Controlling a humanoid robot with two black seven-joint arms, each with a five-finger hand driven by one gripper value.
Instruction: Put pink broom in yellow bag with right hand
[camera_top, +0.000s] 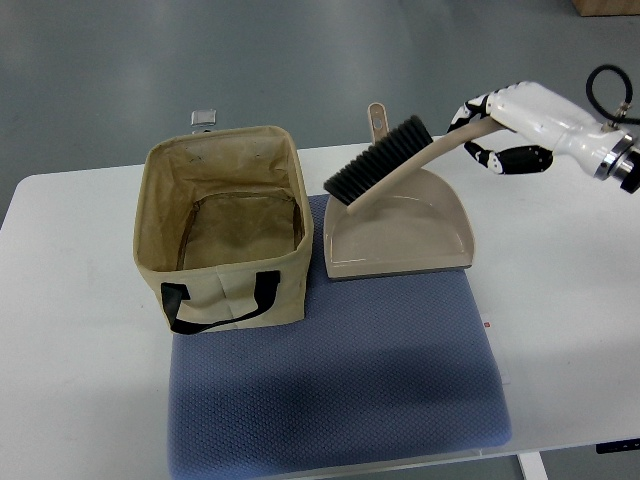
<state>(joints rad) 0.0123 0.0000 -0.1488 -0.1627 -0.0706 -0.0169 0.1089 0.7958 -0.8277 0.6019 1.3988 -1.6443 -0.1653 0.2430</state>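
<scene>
My right hand (487, 128) reaches in from the right edge and is shut on the handle of a small beige-pink broom (395, 170) with black bristles. The broom is tilted, bristle end down-left, hovering over the matching dustpan (420, 235). To its left stands the open yellow-tan fabric bag (225, 235) with black strap handles, upright and empty as far as I can see. The broom's bristles are just right of the bag's rim, not over the opening. No left arm shows.
A blue-grey padded mat (340, 370) lies on the white table (560, 290), under the bag and dustpan. A small metal clip (205, 118) sits at the table's far edge behind the bag. Grey floor lies beyond.
</scene>
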